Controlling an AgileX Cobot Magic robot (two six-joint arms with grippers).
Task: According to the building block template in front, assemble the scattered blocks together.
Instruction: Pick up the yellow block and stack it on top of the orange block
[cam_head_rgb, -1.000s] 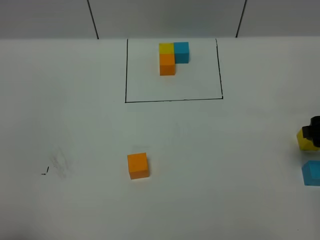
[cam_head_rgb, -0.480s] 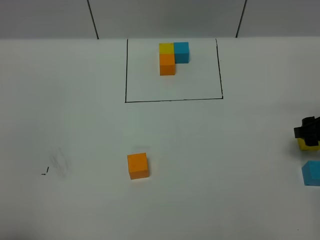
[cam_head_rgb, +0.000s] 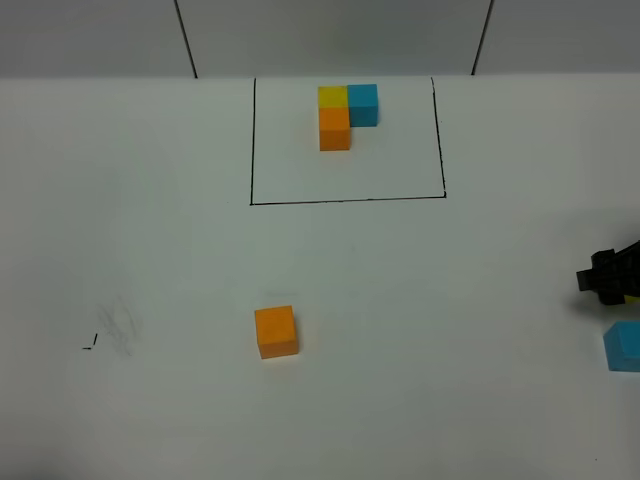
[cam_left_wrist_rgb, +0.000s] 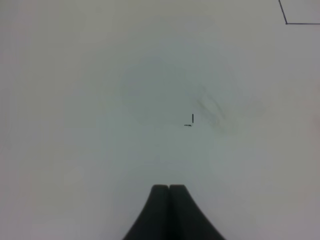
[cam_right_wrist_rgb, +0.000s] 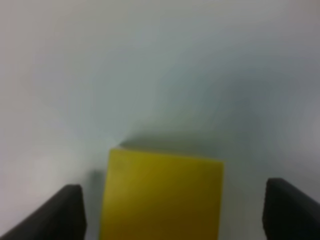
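At the table's right edge, right gripper stood spread astride the yellow cube — apparently not touching it, blue cube just beside, orange cube lay well apart, template sat framed at the back, left gripper was pressed together.

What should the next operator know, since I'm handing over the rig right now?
Left gripper: shut, empty, over the table.
Right gripper: open, jaws either side of the yellow block at the table's right edge, not closed on it.
Blue block lies just in front of the yellow one; orange block sits alone, centre-left.
Template sits in its drawn frame at the far side.
Done: nothing joined.
Left: grasp yellow, then gather all three into the L.
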